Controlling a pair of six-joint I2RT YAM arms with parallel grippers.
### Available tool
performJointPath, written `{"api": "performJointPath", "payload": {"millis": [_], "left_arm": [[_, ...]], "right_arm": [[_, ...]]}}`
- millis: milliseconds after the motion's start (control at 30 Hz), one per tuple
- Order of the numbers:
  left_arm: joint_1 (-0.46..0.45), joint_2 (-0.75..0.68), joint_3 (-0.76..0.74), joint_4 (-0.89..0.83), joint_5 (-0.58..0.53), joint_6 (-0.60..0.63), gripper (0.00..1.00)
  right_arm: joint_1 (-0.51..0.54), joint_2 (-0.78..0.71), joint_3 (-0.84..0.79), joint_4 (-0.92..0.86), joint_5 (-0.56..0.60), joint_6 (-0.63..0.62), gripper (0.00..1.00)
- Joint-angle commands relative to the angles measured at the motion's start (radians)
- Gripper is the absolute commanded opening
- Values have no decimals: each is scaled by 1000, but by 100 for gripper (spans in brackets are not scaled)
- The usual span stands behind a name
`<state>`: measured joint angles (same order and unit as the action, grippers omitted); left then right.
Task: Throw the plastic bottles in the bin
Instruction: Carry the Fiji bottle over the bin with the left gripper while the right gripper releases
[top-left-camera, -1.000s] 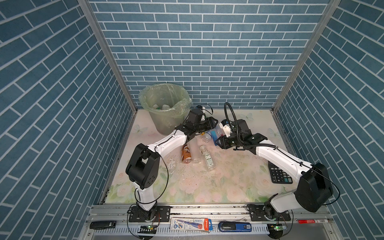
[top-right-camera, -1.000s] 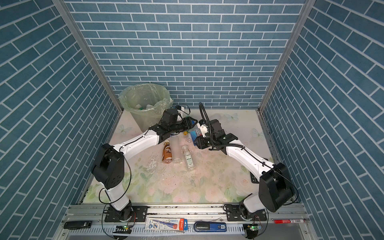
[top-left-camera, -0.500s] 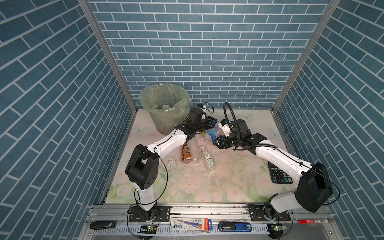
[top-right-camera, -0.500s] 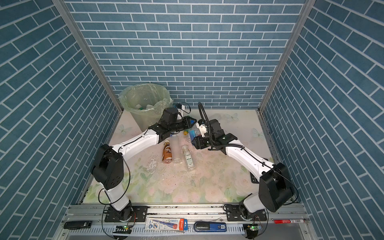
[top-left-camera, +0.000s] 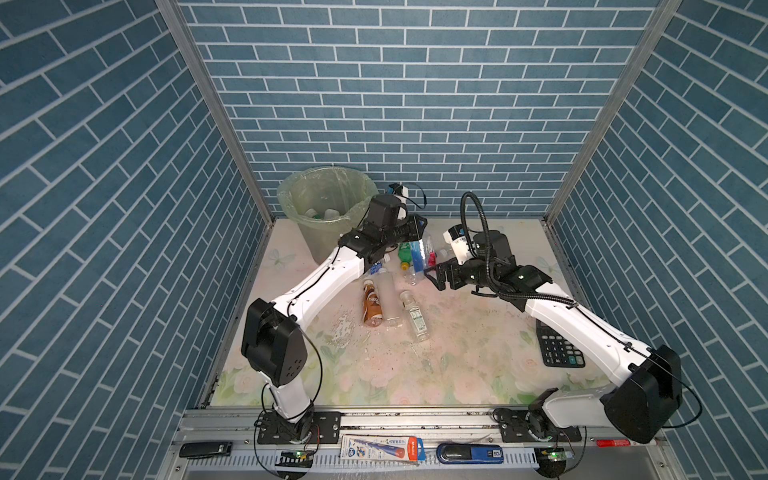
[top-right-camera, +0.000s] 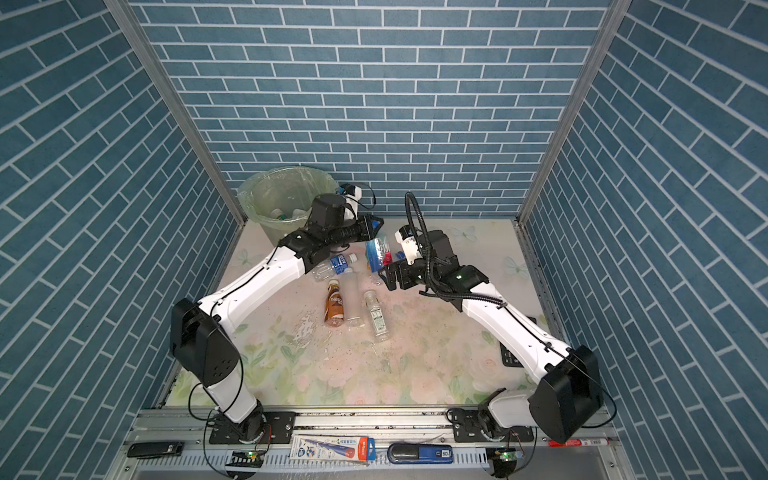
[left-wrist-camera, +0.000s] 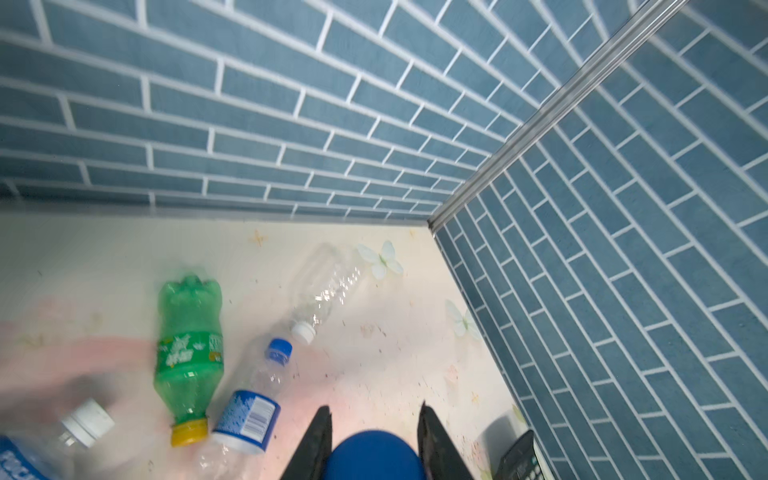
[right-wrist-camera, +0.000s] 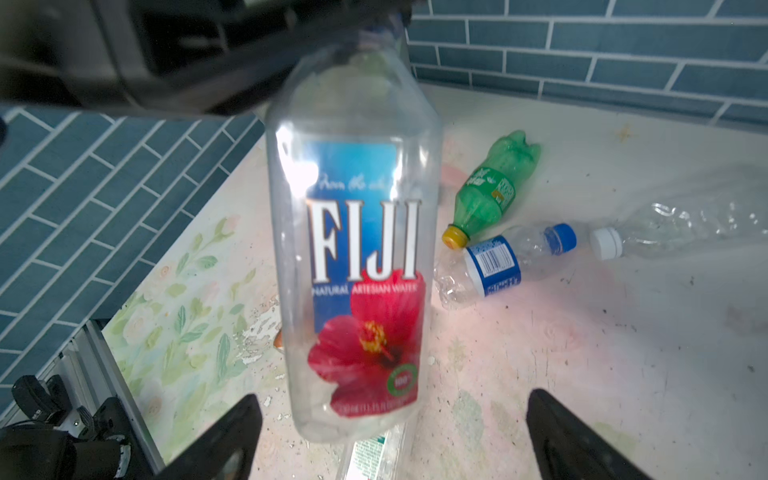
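A clear Fiji bottle (top-left-camera: 426, 251) (top-right-camera: 377, 253) (right-wrist-camera: 357, 257) hangs upright above the table between the two arms. My left gripper (top-left-camera: 420, 227) (left-wrist-camera: 374, 409) is shut on its blue cap (left-wrist-camera: 374, 455). My right gripper (top-left-camera: 432, 276) (right-wrist-camera: 392, 397) stands open beside the bottle's body, fingers apart from it. The bin (top-left-camera: 322, 239) (top-right-camera: 274, 230) stands at the back left with bottles inside. On the table lie a green bottle (left-wrist-camera: 189, 345) (right-wrist-camera: 490, 195), a blue-labelled clear bottle (left-wrist-camera: 249, 415) (right-wrist-camera: 494, 266), a white-capped clear bottle (left-wrist-camera: 328, 286) and a brown bottle (top-left-camera: 372, 303).
A black calculator (top-left-camera: 559, 351) (left-wrist-camera: 519, 459) lies at the right edge of the table. A clear bottle with a white-green label (top-left-camera: 415, 318) and another blue-labelled bottle (top-right-camera: 336, 266) lie mid-table. Brick walls close in three sides.
The left gripper has shut on the Fiji bottle's cap. The right gripper has opened wide and let go of the bottle's body, drawing back slightly.
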<state>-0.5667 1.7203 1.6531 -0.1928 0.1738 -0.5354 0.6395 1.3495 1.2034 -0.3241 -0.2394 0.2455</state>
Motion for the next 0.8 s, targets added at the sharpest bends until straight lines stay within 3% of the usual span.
{"api": "performJointPath", "payload": {"millis": [0, 300, 467, 600, 767], "left_arm": [[29, -45, 78, -67, -73, 92, 28], [130, -64, 257, -101, -143, 182, 29], [186, -73, 379, -111, -228, 303, 29], [201, -111, 431, -34, -338, 442, 29], [244, -149, 426, 108, -381, 515, 29]], "right_arm": [[18, -21, 93, 37, 29, -57, 99], [61, 40, 254, 119, 35, -107, 99], [78, 102, 351, 109, 20, -110, 99], [86, 122, 367, 122, 11, -104, 99], [87, 155, 390, 107, 11, -107, 99]]}}
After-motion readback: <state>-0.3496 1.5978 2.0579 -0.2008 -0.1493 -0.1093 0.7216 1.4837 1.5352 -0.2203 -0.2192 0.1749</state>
